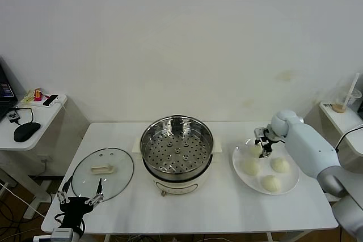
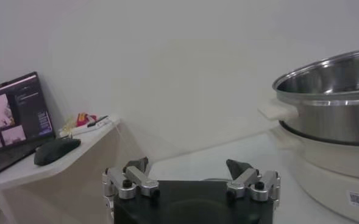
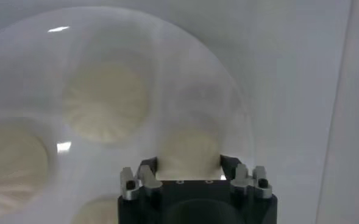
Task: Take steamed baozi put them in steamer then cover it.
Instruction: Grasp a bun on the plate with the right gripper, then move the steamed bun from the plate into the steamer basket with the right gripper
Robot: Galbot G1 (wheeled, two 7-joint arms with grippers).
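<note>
The steamer stands open in the middle of the white surface, with bare room in front. Its glass cover lies flat near the left edge. The left end effector hangs spread open beside it. The right end effector pinches one steamed baozi on the white plate, beside three others.

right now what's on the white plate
Four baozi sit on the plate; the right tool closes around the back bun. That tool hides part of that bun.
</note>
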